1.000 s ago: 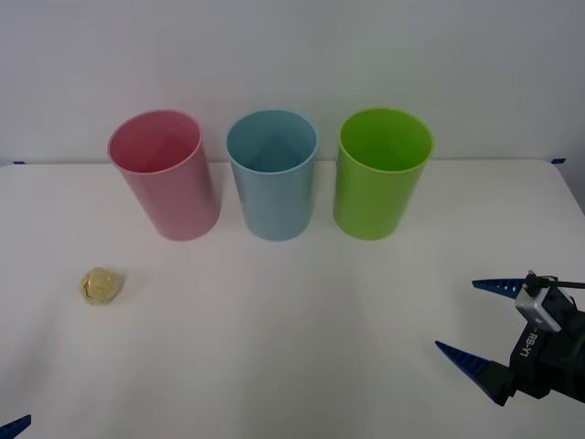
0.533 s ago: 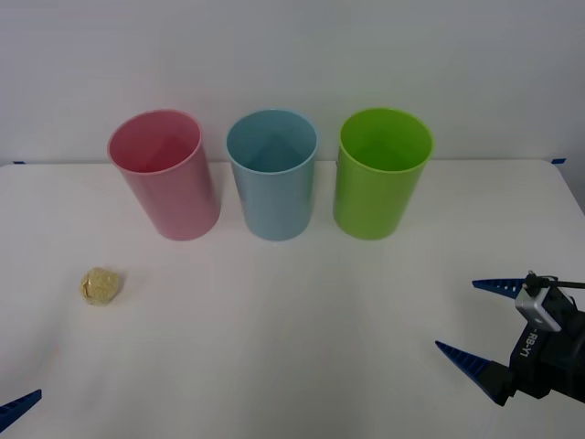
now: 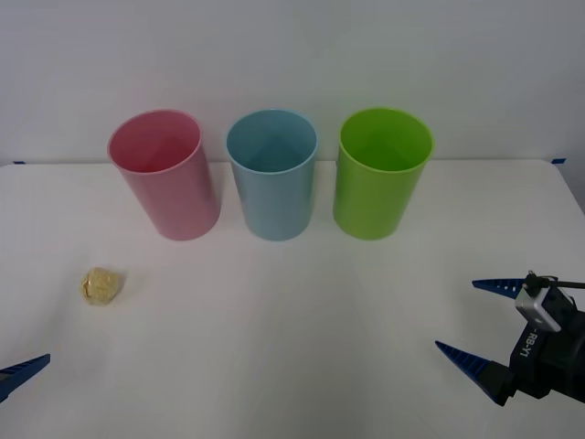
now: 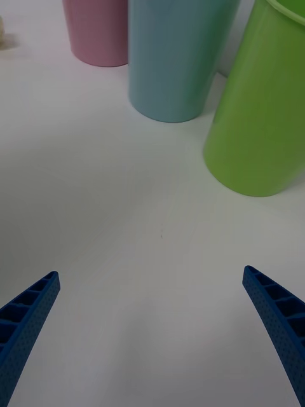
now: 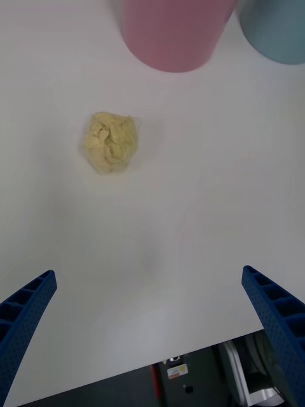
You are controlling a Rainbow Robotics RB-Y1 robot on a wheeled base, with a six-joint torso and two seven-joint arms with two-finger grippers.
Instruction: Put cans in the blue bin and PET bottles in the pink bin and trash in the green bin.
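Our left hand (image 5: 152, 331), fingers spread and empty, has crept further in at the front view's lower left, nearing the trash (image 3: 101, 286) on the surface (image 3: 292, 329); our right hand (image 3: 471, 320) waits open, lower right; the green bin (image 3: 379, 178) stands upper right.

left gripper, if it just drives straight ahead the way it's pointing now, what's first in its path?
Probably the trash. The open left gripper points across bare table toward it, slightly off its centre line, with the pink bin farther on. Depth is unclear, so it may pass just beside the trash.
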